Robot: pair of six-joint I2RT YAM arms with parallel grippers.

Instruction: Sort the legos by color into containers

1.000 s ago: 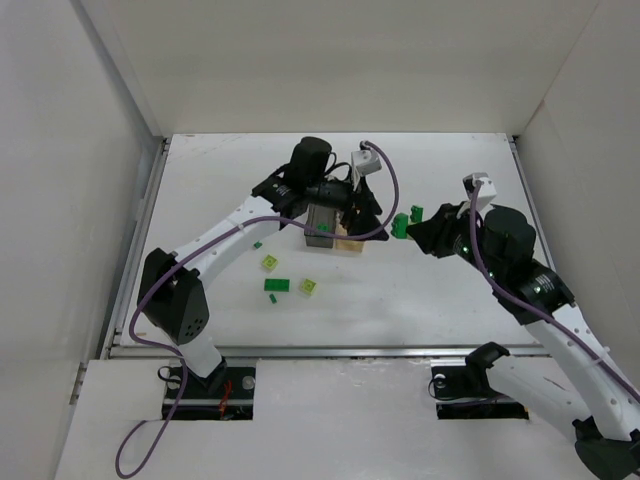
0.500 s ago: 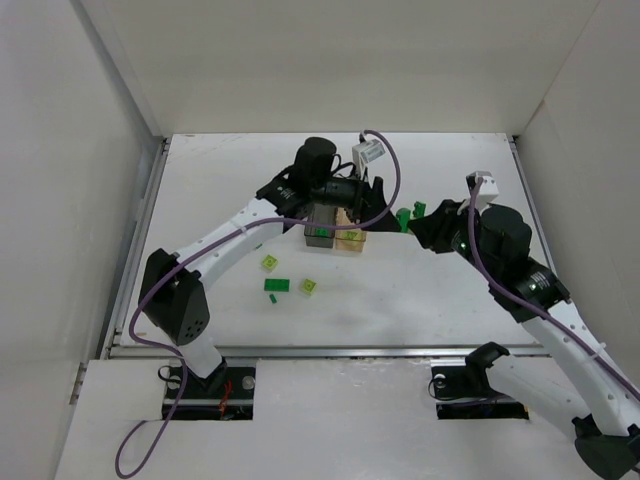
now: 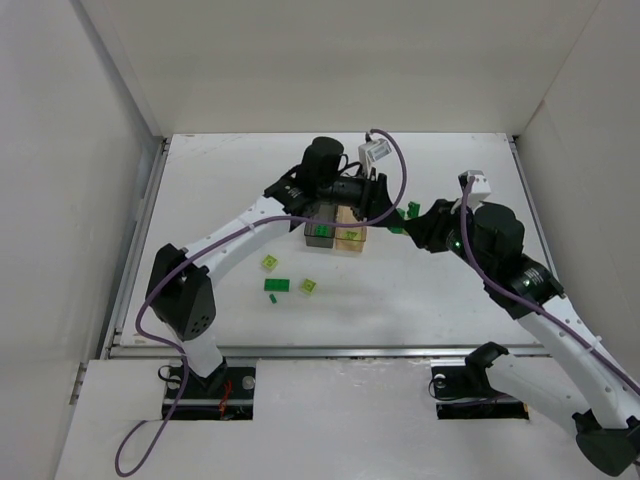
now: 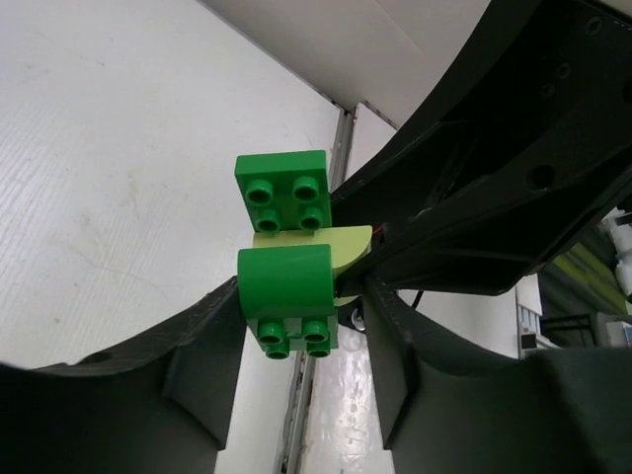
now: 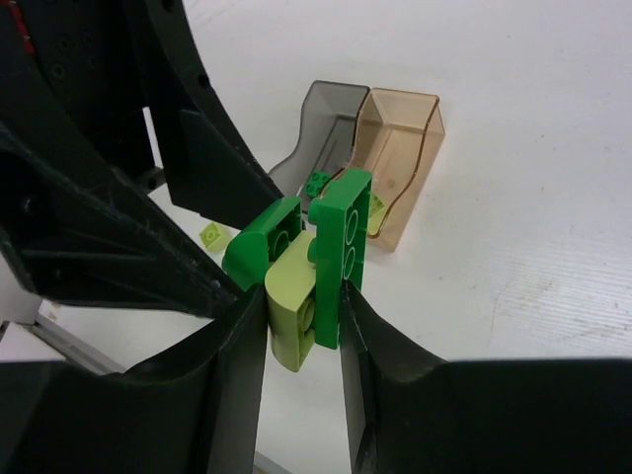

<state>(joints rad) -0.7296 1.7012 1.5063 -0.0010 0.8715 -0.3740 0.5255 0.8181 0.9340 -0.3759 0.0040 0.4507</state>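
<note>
My right gripper (image 5: pixel 303 306) is shut on a small stack of legos held in the air right of the containers. The stack is a dark green plate (image 5: pixel 341 247), a lime rounded piece (image 5: pixel 291 306) and a dark green curved brick (image 5: pixel 262 242). My left gripper (image 4: pixel 301 316) meets it from the left, jaws closed in on the curved brick (image 4: pixel 286 281). From above the two grippers (image 3: pixel 392 212) (image 3: pixel 412 222) almost touch. The grey bin (image 5: pixel 331 109) holds a green lego (image 5: pixel 316 182). A lime piece (image 5: pixel 375 204) lies in the tan bin (image 5: pixel 405 118).
Loose legos lie on the table left of and in front of the bins: a lime one (image 3: pixel 269 262), a green one (image 3: pixel 277 285), another lime one (image 3: pixel 309 287) and a tiny green one (image 3: pixel 272 299). White walls enclose the table on three sides.
My left gripper has shifted slightly right at the stack, and its jaws have narrowed round the curved brick. My right gripper has shifted slightly left, still holding the stack.
</note>
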